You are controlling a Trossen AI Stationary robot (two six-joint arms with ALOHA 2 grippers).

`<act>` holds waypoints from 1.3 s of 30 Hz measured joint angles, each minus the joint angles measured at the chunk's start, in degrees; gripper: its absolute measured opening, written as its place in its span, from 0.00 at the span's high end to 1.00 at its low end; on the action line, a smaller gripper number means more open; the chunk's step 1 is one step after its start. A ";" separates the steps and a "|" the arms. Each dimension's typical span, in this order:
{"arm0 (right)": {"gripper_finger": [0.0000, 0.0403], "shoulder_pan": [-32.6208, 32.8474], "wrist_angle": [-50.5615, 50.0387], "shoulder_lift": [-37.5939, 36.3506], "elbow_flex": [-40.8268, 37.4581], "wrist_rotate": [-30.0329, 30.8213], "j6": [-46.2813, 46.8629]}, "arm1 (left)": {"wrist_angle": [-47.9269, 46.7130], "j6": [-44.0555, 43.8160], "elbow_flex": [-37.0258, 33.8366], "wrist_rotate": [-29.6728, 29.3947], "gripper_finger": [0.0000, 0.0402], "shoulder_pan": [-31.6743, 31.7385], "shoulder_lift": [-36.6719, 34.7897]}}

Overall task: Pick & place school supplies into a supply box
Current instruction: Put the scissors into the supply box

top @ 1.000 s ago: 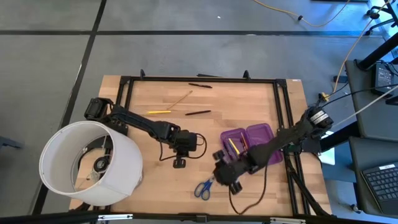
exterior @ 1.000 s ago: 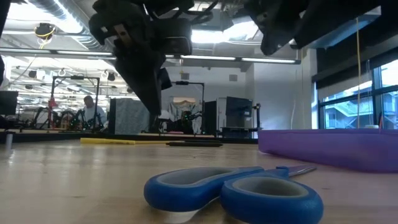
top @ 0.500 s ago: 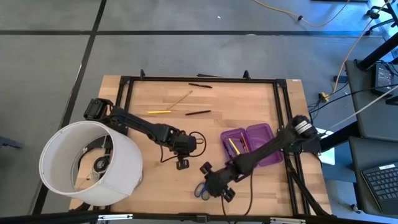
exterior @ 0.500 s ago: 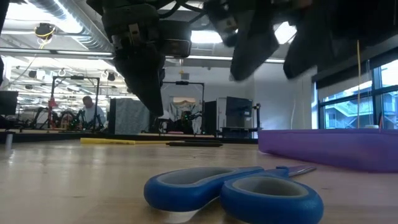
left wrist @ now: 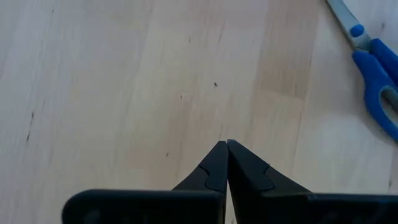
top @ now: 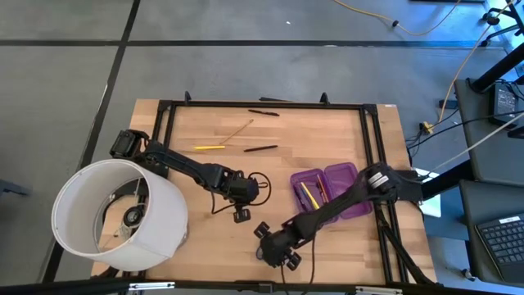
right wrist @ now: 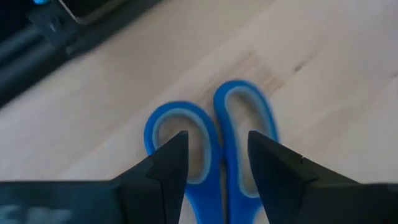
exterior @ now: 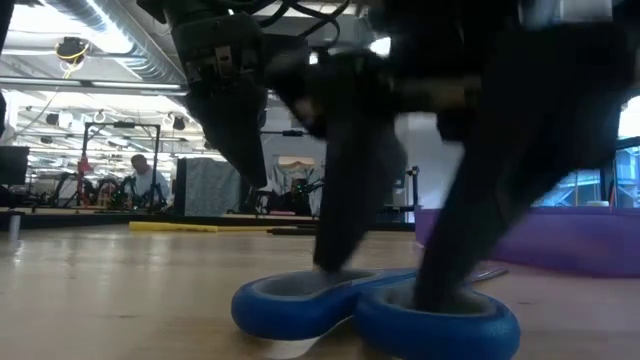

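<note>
No readable text, label, brand or number shows on anything.

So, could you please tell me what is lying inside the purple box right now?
The open supply box holds a few thin pencils, yellow and orange, in its left half. The right arm crosses its lower edge, hiding anything underneath.

Wooden table [top: 327,143]: scissors [exterior: 375,305], purple box [top: 326,190], yellow pencil [top: 209,147], black pens [top: 260,148].

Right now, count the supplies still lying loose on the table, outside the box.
5: a black pen at the far edge, a thin pencil, a yellow pencil, another black pen, and the scissors under the right hand.
</note>
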 joint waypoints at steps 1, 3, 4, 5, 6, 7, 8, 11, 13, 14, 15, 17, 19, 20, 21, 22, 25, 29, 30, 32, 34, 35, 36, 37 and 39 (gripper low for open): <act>0.58 -0.07 -0.13 0.55 0.00 -0.03 0.00 | 0.00 0.01 0.00 0.00 1.00 -0.05 0.00; 0.58 -0.15 -0.05 1.19 0.21 -0.19 0.05 | 0.00 0.00 0.00 -0.03 0.99 -0.17 0.00; 0.58 -0.22 0.01 1.50 0.29 -0.29 0.25 | 0.00 0.01 0.00 -0.02 0.99 -0.22 0.00; 0.58 -0.31 0.01 1.69 0.34 -0.36 0.56 | 0.00 0.01 0.00 -0.02 0.99 -0.27 0.00; 0.59 -0.42 -0.18 1.86 0.37 -0.44 1.05 | 0.00 0.01 0.00 -0.02 0.99 -0.33 0.00; 0.60 -0.56 -0.59 1.94 0.37 -0.55 1.91 | 0.00 -0.01 0.00 -0.02 0.99 -0.39 0.00; 0.61 -0.65 -0.89 1.97 0.37 -0.73 2.50 | 0.00 -0.01 0.00 -0.02 0.99 -0.39 0.00; 0.68 -0.90 -1.73 2.05 0.37 -0.94 4.45 | 0.00 0.01 0.00 -0.02 0.99 -0.59 0.00; 0.74 -0.92 -1.85 2.07 0.35 -0.86 4.76 | 0.00 0.01 0.00 -0.02 0.99 -0.59 0.00; 0.77 -0.92 -1.91 2.08 0.35 -0.82 4.71 | 0.00 0.00 0.00 -0.02 1.00 -0.59 0.00; 0.79 -0.92 -1.98 2.12 0.35 -0.74 4.71 | 0.00 0.00 0.00 -0.01 1.00 -0.59 0.00; 0.79 -0.92 -2.14 1.96 0.32 -0.66 4.74 | 0.00 0.01 0.00 -0.02 0.99 -0.59 0.00; 0.79 -0.92 -2.70 1.47 0.22 -0.32 4.75 | -0.02 0.06 0.00 -0.02 0.99 -0.59 0.00; 0.79 -0.92 -2.93 1.13 0.20 -0.15 4.85 | -0.03 0.08 0.00 -0.01 0.99 -0.59 0.00; 0.79 -0.92 -3.68 0.43 0.03 0.23 5.06 | -0.08 0.09 0.00 -0.01 0.99 -0.59 0.00; 0.79 -0.93 -4.90 -0.24 -0.10 0.63 5.51 | -0.19 0.14 0.00 0.00 0.99 -0.59 0.00; 0.77 -1.03 -7.45 -2.68 -0.37 2.27 6.51 | -0.61 0.19 0.00 0.00 0.99 -0.58 0.00; 0.77 -1.09 -7.28 -7.35 -0.11 4.46 7.80 | -0.96 0.19 0.00 0.02 1.00 -0.59 0.00; 0.77 -1.17 -7.41 -8.20 -0.11 4.39 7.96 | -1.10 0.19 0.00 0.02 0.99 -0.59 0.00; 0.78 -1.27 -7.66 -10.26 -0.17 4.25 8.27 | -1.83 0.19 0.00 0.04 0.99 -0.59 0.00; 0.78 -1.44 -6.60 -12.51 -0.15 4.04 9.26 | -3.09 0.19 0.00 0.03 0.99 -0.59 0.00; 0.78 -1.54 -5.48 -13.63 -0.14 3.98 9.26 | -3.71 0.19 0.00 0.03 0.99 -0.59 0.00; 0.78 -1.66 -4.59 -14.51 -0.09 3.98 9.22 | -4.30 0.19 0.00 0.02 0.99 -0.59 0.00; 0.78 -1.80 -3.61 -15.32 -0.09 3.98 9.18 | -4.73 0.19 0.00 0.02 0.99 -0.59 0.00; 0.78 -2.06 -1.68 -16.50 -0.09 3.89 8.71 | -5.47 0.19 0.00 0.02 0.99 -0.59 0.00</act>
